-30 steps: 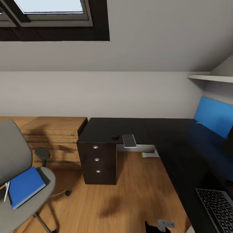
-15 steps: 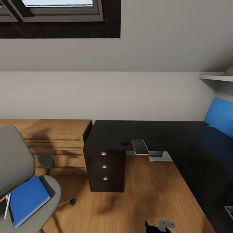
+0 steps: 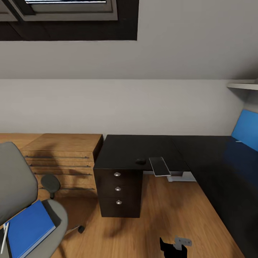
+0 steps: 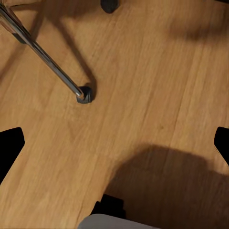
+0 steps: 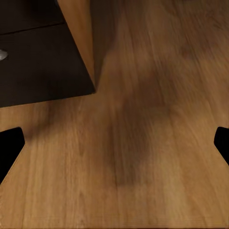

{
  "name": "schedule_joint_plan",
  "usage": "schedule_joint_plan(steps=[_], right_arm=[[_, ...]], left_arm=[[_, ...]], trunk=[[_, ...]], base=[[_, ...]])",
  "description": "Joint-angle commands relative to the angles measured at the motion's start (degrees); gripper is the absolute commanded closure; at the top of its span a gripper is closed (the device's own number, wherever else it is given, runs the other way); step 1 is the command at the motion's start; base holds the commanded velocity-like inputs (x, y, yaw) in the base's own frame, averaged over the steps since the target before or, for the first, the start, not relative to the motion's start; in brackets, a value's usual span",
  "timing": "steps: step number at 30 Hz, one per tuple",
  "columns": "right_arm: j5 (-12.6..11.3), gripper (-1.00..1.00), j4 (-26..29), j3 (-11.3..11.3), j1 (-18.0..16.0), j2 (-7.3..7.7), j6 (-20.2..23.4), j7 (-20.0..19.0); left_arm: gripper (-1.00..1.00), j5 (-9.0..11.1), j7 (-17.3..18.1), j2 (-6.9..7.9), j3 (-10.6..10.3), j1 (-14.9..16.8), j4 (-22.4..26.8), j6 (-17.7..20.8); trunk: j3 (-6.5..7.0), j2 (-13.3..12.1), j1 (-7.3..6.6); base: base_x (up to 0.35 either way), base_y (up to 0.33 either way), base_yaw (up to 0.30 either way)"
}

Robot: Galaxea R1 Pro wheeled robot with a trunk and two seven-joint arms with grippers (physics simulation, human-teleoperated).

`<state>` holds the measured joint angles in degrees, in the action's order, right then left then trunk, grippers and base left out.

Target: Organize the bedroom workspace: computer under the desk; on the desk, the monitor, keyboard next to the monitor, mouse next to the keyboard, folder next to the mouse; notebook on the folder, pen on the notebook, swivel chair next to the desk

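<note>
Spreading both my grippers wide, left [image 4: 114, 143] and right [image 5: 114, 143], I hold nothing above the wooden floor [image 5: 157, 157]. On my near left the blue folder [image 3: 28, 229] lies on the swivel chair [image 3: 16, 186]; the notebook [image 3: 159, 166] overhangs the desk [image 3: 143, 150] edge farther ahead, beside the mouse [image 3: 140, 161].

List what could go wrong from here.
The notebook overhangs the desk edge; a nudge could tip it onto the floor. The pen lies beside the folder on the swivel chair seat; lifting the folder or rolling the chair might knock it off.
</note>
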<state>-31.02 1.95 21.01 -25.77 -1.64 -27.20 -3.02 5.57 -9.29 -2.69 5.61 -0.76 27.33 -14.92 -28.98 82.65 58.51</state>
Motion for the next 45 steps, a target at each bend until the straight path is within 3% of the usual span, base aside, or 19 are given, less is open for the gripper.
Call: schedule_joint_plan(steps=[1,5,8,10,15,20,24,45], right_arm=[[-0.2,-1.0,1.7,0.3,-0.4,0.06,2.7,1.0],[3.6,-1.0,12.0,0.3,-1.8,1.05,15.0,8.3],[8.1,-1.0,23.7,0.1,-2.2,1.79,26.6,15.8],[9.8,-1.0,30.4,0.0,-2.3,1.97,33.3,19.3],[11.3,-1.0,49.2,-0.4,-2.4,2.19,50.1,24.7],[11.5,-1.0,66.7,-1.0,-2.4,1.92,62.1,29.5],[11.0,-1.0,73.7,-1.1,-2.3,1.98,63.1,32.7],[11.2,-1.0,74.0,-0.7,-1.9,2.14,61.2,33.0]], left_arm=[[-1.0,0.6,0.1,-0.06,0.0,0.0,0.1,-0.6],[-1.0,0.5,0.1,-0.21,0.0,0.0,0.1,-1.5],[-1.0,0.5,0.1,-0.33,-0.1,0.0,0.1,-1.8],[-1.0,0.5,0.1,-0.4,-0.1,0.0,0.1,-1.8],[-1.0,0.5,0.1,-0.46,-0.1,0.0,0.1,-1.9],[-1.0,0.5,0.1,-0.87,-0.2,0.0,0.1,-1.9],[-1.0,0.3,0.1,-1.95,-0.3,0.0,0.0,-1.8],[-1.0,0.2,0.1,-2.22,-0.2,0.0,-0.1,-1.7]], trunk=[[-0.05,0.0,0.0],[-0.05,0.0,0.0],[-0.05,0.0,0.0],[-0.05,0.0,0.0],[-0.05,0.0,0.0],[-0.05,0.0,0.0],[-0.05,0.0,0.0],[-0.05,0.0,0.0]], base=[[0.003,0.001,0.0],[0.001,0.0,0.0],[0.0,0.0,0.0],[0.0,0.0,0.0],[0.017,0.0,0.0],[0.218,0.0,0.0],[0.322,0.0,0.0],[0.335,-0.001,0.0]])
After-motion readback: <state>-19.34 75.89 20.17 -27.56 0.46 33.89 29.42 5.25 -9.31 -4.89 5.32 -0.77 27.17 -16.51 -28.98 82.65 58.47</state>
